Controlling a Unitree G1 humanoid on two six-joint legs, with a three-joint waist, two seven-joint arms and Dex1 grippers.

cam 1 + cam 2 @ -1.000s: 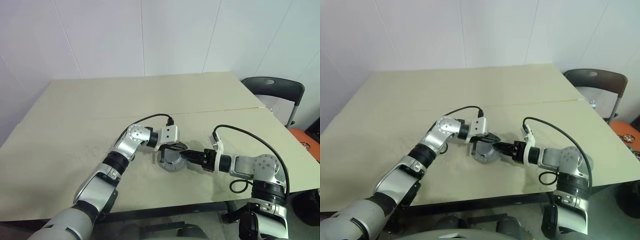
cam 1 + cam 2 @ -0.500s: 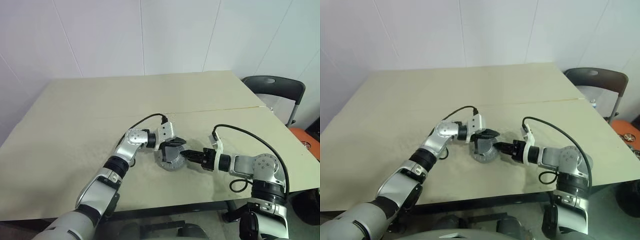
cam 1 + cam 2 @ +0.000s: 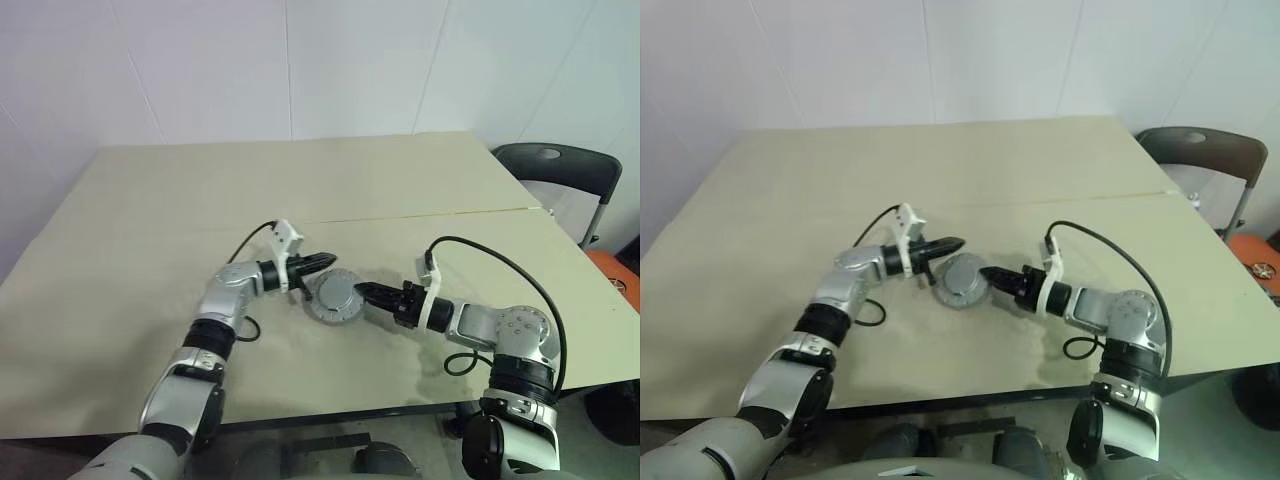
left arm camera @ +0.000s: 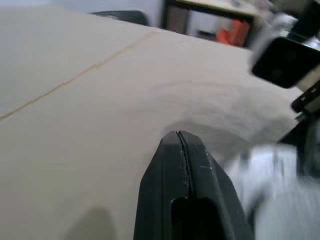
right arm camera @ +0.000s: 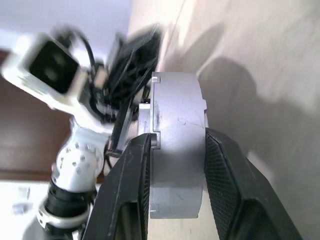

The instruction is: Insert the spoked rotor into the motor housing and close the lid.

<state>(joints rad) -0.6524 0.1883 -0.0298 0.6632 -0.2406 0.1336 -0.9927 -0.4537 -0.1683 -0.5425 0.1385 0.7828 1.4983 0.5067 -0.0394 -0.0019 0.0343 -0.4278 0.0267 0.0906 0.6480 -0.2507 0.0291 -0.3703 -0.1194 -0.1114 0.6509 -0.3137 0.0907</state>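
motor housing [image 3: 333,296] is held just above the worktop [image 3: 150,230] near the middle, a bit toward the front edge, closer to my side than the seam line running across. my right gripper [image 3: 366,293] has its jaws part open and clamped across the housing's thickness, one finger on each flat face in the right wrist view; housing [image 5: 176,150] is roughly flat there, one face toward the worktop. my left gripper [image 3: 322,260] has its jaws fully shut on nothing, tip just beside the housing's far-left rim; can't tell if it touches.

handling guess: solid metal, stiff, fairly heavy for its size. smooth machined faces, so likely slippery under the pads. best hold is across the two flat faces as now, or across the round rim. keep off any windings inside, those could be fragile.

looks: short round silver-grey puck, flat faces, small notches along the rim. top looks closed by a grey disc; rotor and copper ring not visible, so can't tell if the lid is fully seated.
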